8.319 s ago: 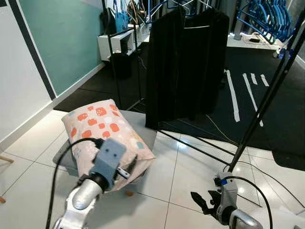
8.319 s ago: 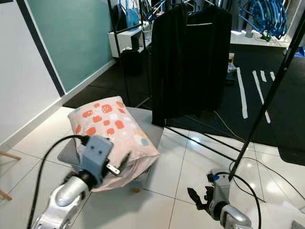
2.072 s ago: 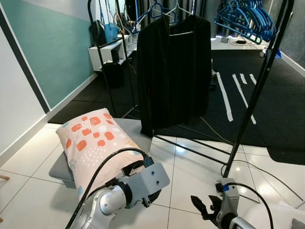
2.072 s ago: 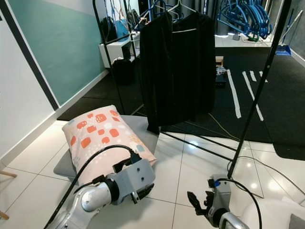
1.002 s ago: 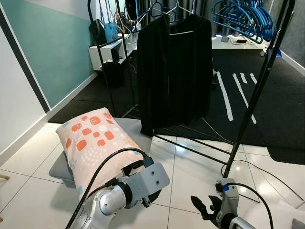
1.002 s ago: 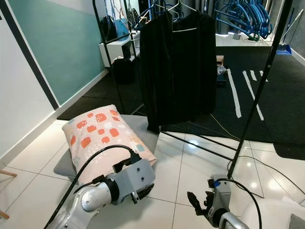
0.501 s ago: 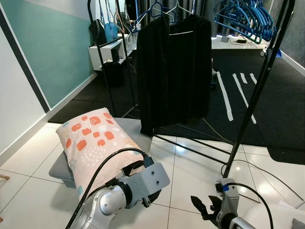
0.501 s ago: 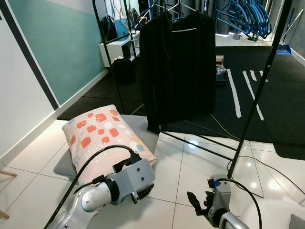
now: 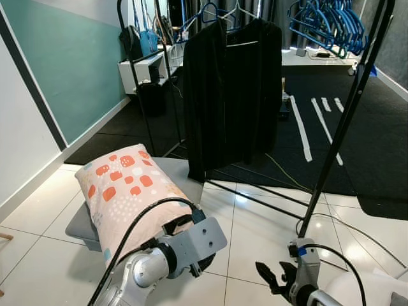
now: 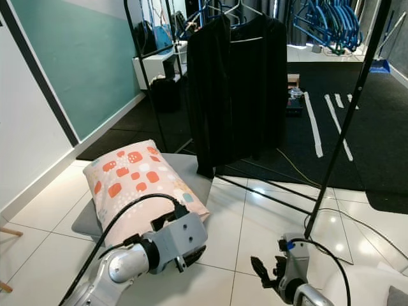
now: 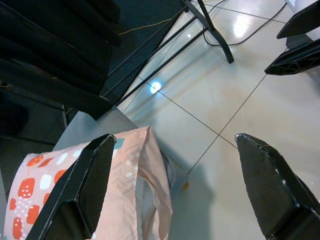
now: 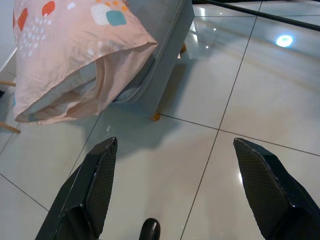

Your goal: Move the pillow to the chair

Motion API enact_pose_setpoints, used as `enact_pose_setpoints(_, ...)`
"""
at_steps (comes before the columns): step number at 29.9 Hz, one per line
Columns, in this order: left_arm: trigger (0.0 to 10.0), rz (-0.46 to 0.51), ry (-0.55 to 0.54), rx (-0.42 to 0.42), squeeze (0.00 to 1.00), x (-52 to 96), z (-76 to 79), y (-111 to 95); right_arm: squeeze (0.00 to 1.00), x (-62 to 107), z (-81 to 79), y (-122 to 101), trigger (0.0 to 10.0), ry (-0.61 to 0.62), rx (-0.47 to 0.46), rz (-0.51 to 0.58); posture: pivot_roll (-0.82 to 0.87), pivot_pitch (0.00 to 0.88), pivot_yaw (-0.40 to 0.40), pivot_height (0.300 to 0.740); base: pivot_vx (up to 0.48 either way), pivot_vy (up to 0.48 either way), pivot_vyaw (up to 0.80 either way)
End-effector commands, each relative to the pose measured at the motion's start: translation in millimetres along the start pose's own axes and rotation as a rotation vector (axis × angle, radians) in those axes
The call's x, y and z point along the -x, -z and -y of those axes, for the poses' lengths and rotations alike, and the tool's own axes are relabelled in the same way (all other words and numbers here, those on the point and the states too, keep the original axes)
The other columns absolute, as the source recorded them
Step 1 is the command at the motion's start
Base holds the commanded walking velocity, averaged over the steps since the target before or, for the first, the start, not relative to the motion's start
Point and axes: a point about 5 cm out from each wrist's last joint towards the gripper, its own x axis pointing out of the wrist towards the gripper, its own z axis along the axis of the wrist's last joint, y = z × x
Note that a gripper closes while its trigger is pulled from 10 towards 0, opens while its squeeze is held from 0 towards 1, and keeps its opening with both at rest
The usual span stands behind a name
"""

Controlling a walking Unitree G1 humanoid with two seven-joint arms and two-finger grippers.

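Observation:
The pillow point(image 9: 121, 185), pale pink with orange and white patches, lies tilted on a low grey chair point(image 9: 176, 171) with small wooden feet, on the white tiled floor at my left. Its open end point(image 11: 145, 170) hangs over the chair's near edge. My left gripper point(image 11: 175, 137) is open just off that near end, with nothing between its fingers point(image 11: 95, 170). My right gripper point(image 12: 175, 141) hangs low at the right, open over the tiles, and it looks towards the chair and pillow point(image 12: 75, 60).
A black clothes rack with a dark garment point(image 9: 233, 89) stands right behind the chair, its floor bars crossing the tiles. A slanted rack pole point(image 9: 338, 127) and loose cables point(image 9: 357, 229) are at the right. A teal wall runs along the left, with black carpet beyond.
Since the oldest frames my left arm has moved sideways along the pillow's near end, and the view has shifted. Over the last second nothing has moved.

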Motion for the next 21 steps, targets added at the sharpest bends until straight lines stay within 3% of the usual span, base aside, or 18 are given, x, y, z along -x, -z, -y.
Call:
enact_pose_setpoints(1, 10.0, 0.008, 0.008, -0.011, 0.00, 0.3, -0.5, -3.7, 0.00, -1.6, -2.2, -2.8, 10.0, -0.012, -0.009, 0.008, -0.15, 0.033, 0.016, 0.740, 0.000, 0.000, 0.00)
enact_pose_setpoints(21, 10.0, 0.009, 0.007, -0.012, 0.00, 0.1, -1.4, -4.7, 0.00, -1.9, -2.1, -4.1, 10.0, -0.012, -0.011, 0.009, -0.15, 0.043, 0.017, 0.740, 0.000, 0.000, 0.00)
